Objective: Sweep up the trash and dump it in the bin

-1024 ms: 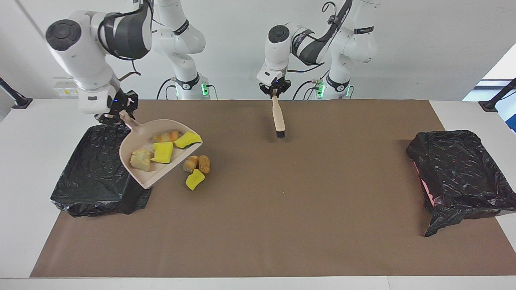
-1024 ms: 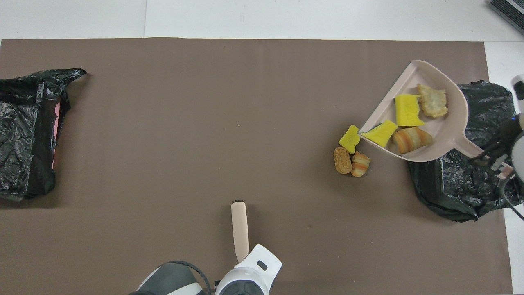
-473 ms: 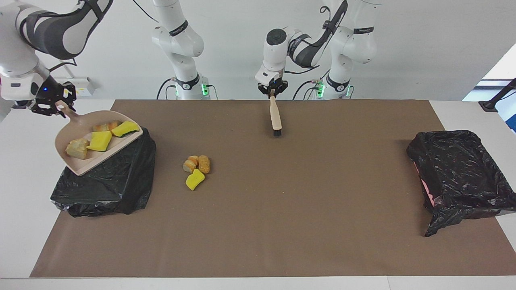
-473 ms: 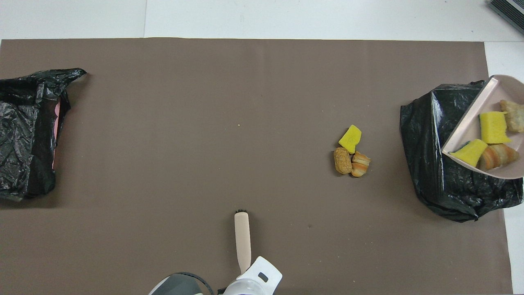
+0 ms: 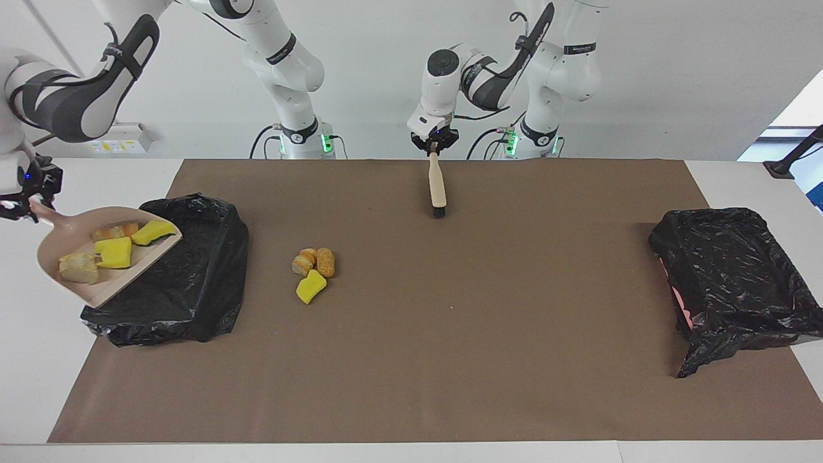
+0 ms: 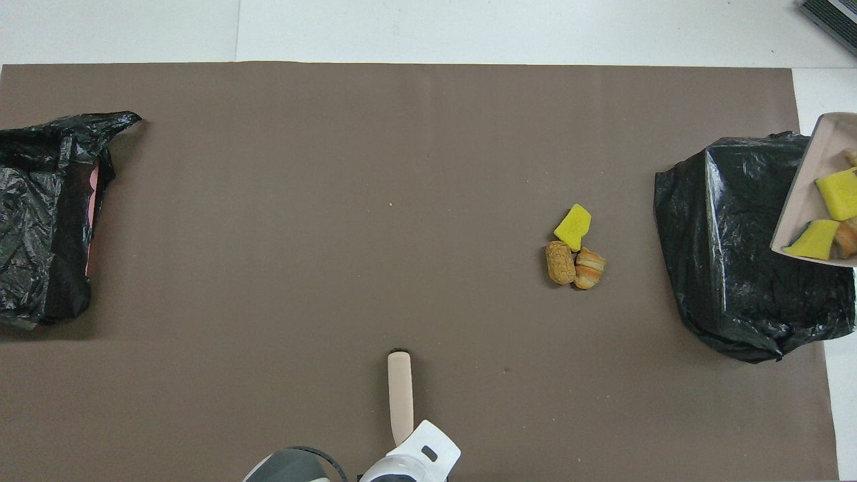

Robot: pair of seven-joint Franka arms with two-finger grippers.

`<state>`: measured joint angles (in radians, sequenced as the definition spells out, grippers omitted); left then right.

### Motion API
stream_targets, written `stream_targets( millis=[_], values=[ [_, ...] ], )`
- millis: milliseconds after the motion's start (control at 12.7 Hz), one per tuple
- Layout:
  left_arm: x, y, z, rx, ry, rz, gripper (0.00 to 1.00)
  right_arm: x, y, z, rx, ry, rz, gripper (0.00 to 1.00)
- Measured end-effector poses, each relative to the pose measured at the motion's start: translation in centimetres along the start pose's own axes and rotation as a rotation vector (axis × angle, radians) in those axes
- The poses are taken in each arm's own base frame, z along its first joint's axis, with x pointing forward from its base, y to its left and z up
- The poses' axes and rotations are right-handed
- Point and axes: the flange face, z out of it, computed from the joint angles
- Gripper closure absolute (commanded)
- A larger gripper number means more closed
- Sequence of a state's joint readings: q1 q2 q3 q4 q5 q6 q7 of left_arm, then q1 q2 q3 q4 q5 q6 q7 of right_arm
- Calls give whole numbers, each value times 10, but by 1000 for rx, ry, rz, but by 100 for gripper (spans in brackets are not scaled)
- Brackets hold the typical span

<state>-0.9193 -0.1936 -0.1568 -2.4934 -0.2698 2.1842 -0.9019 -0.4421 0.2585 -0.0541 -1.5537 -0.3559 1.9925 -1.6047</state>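
Riding in the raised dustpan (image 5: 96, 257) are about four pieces of trash (image 5: 114, 251), yellow foam chunks and bread-like bits, while three more pieces (image 5: 312, 270) lie on the brown mat (image 5: 450, 334), beside the near bin (image 5: 186, 283) and toward the table's middle. The right gripper (image 5: 26, 206) is clamped on the dustpan's handle, with the pan's open lip only partly over that black-bagged bin at the right arm's end. Tipping from here risks spilling pieces onto the white tabletop (image 5: 38, 360), since most of the pan hangs outside the bin's rim. The left gripper (image 5: 435, 146) is closed on the brush (image 5: 438, 186), which waits, bristles down, near the robots. A second bagged bin (image 5: 733, 283) sits at the left arm's end.
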Motion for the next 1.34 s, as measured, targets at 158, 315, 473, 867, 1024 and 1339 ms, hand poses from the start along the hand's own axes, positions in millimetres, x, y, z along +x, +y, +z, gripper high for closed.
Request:
stream_targets(
  millis=[158, 315, 473, 867, 1024, 1339],
  values=[
    [1, 0, 2, -2, -2, 0, 96, 5, 2, 0, -9, -47, -121, 100],
    [3, 1, 7, -5, 1, 0, 73, 16, 2, 3, -24, -107, -240, 100],
    [4, 1, 7, -6, 1, 6, 58, 29, -1, 8, -57, -161, -337, 100],
    [27, -12, 8, -9, -10, 21, 2, 43, 4, -1, -200, -259, -575, 100],
    [40, -16, 4, -20, -8, 11, 0, 46, 6, -4, -229, -295, -619, 100],
    [94, -30, -33, 17, 109, 83, 0, 72, 8, -9, -248, -363, -717, 100]
  ],
)
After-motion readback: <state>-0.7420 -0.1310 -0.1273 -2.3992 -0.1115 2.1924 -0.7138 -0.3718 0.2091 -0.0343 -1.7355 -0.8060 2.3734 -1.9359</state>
